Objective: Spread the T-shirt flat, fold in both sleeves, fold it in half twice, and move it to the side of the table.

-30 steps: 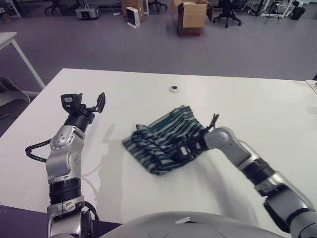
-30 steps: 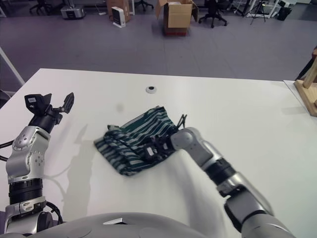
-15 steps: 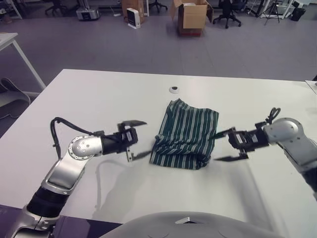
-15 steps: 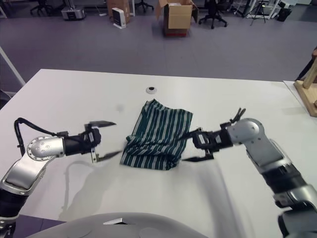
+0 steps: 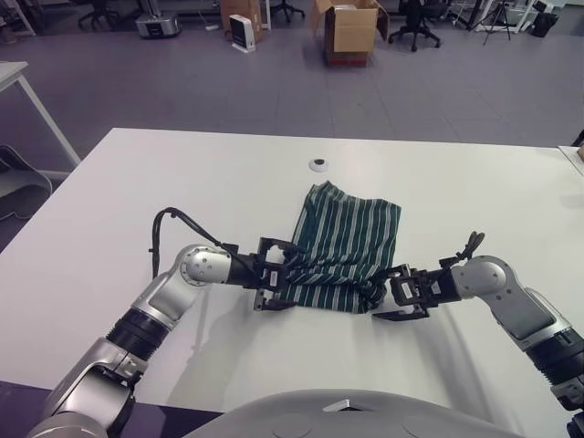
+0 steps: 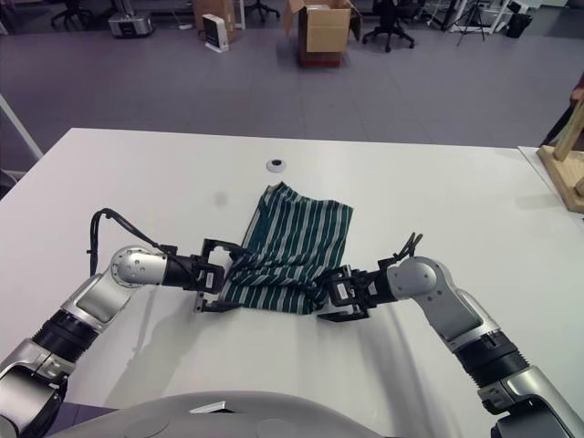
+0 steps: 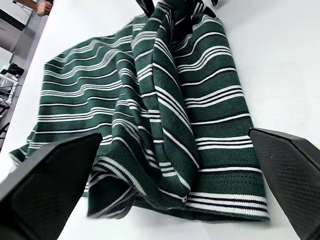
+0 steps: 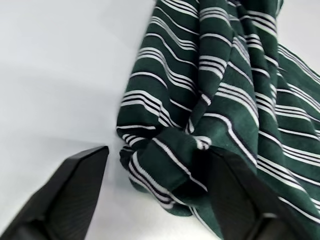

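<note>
Left eye view has the two pincers nearest, low over the white tabletop (image 5: 164, 182), one at each near corner of the T-shirt (image 5: 345, 245). The left pincer (image 5: 276, 275) stands wide, its two dark fingers spread on either side of the near-left corner of the hem. In the left wrist view the striped hem lies between those fingers (image 7: 50, 180), with bare tabletop showing beside the cloth. The right pincer (image 5: 399, 292) is about half open at the near-right corner. In the right wrist view a bunched knot of cloth sits between its fingers (image 8: 70, 190), the other finger just against the fold; whether it presses the cloth cannot be told.

The T-shirt, dark green with white stripes, lies near the middle of the tabletop, folded into a rough oblong. Its near edge is rumpled and its far edge lies flatter.

Beyond the T-shirt, apart from it, a small round disc (image 5: 318, 165) sits on the tabletop. Farther off on the floor stands an open cardboard box (image 5: 352, 27).
</note>
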Robot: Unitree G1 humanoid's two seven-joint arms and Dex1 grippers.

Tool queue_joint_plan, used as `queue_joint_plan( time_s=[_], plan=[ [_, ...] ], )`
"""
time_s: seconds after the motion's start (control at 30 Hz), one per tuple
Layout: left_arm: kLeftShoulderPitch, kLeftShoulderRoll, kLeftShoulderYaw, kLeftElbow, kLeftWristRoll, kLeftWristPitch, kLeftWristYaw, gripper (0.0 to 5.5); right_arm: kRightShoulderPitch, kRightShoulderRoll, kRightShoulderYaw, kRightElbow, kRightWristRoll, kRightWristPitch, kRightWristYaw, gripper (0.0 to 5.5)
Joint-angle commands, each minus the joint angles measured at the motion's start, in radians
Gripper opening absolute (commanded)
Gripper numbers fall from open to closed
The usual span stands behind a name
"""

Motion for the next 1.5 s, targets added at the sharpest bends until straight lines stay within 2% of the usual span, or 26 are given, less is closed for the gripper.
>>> queue_joint_plan(
  time_s=[0.03, 0.23, 0.43, 0.6, 0.93, 1.07, 1.2, 1.33, 1.4, 1.5],
  plan=[
    [-0.036, -0.009, -0.025, 0.082, 0.032, -0.039, -0.020, 5.40, 0.004, -0.013, -0.025, -0.020, 0.001, -0.004, -0.006, 2.47],
    [-0.005, 0.032, -0.043, 0.103, -0.032, -0.022, -0.139, 4.33, 0.009, 0.007, -0.019, -0.001, -0.048, -0.006, -0.057, 1.29],
    [-0.012, 0.065, -0.055, 0.153, 0.045, -0.038, -0.131, 3.15, 0.022, 0.011, -0.018, -0.018, -0.035, 0.013, -0.044, 0.34],
    [-0.022, 0.031, -0.055, 0.197, 0.035, -0.006, -0.098, 2.50, 0.046, -0.002, -0.022, -0.030, -0.006, 0.017, -0.011, 0.31],
    [-0.021, 0.029, -0.079, 0.217, 0.007, 0.064, -0.163, 0.81, 0.048, 0.012, -0.037, -0.046, 0.041, -0.006, -0.010, 0.31],
    [-0.028, 0.045, -0.069, 0.160, -0.012, 0.066, -0.181, 0.30, 0.058, -0.011, -0.056, -0.099, 0.136, 0.068, 0.044, 0.31],
    [0.056, 0.180, 0.057, -0.220, -0.294, 0.349, -0.297, 0.21, 0.113, -0.136, -0.140, -0.264, 0.391, 0.342, 0.172, 0.31],
    [0.093, 0.355, 0.200, -0.595, -0.646, 0.778, -0.333, 0.21, 0.168, -0.290, -0.277, -0.352, 0.632, 0.565, 0.306, 0.31],
    [0.060, 0.364, 0.220, -0.710, -0.793, 0.950, -0.289, 0.19, 0.175, -0.338, -0.344, -0.373, 0.745, 0.655, 0.359, 0.31],
    [-0.035, 0.306, 0.218, -0.766, -0.963, 1.137, -0.212, 0.19, 0.092, -0.350, -0.406, -0.334, 0.893, 0.788, 0.393, 0.31]
  ],
)
